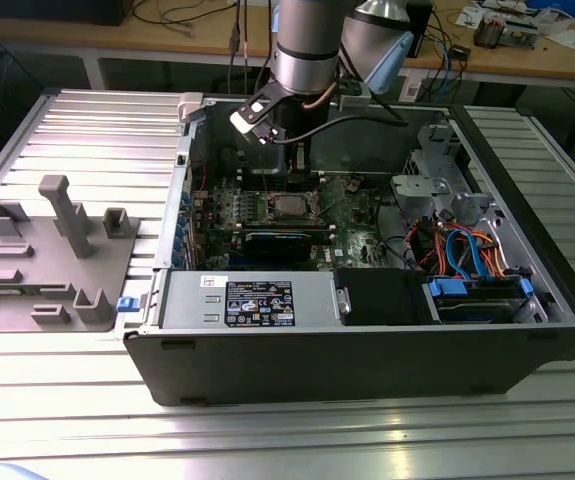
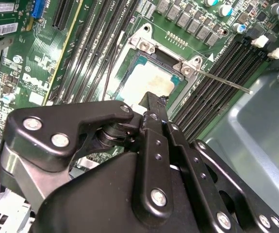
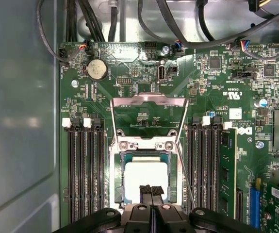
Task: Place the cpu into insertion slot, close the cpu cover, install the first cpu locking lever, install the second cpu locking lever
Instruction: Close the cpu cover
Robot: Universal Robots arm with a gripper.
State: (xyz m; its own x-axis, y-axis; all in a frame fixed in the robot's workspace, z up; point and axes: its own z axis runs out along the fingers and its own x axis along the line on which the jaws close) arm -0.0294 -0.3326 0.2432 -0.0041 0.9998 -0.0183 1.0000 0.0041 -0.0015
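An open computer case (image 1: 367, 330) sits on a ribbed metal table (image 1: 87, 130), with wooden benches (image 1: 67, 38) on the far side. The gripper (image 3: 151, 190), fingers clenched together, hovers over the cpu (image 3: 139, 174). The cpu lies in the insertion slot (image 3: 116, 179), with the cpu cover (image 3: 148, 100) raised.

Silver-grey arm (image 1: 305, 55), pale-blue joint cap; matte black claw (image 3: 151, 190) (silver screws on links).

Cpu (image 3: 146, 174) in slot (image 3: 116, 184); cover (image 3: 148, 100) seemingly raised.
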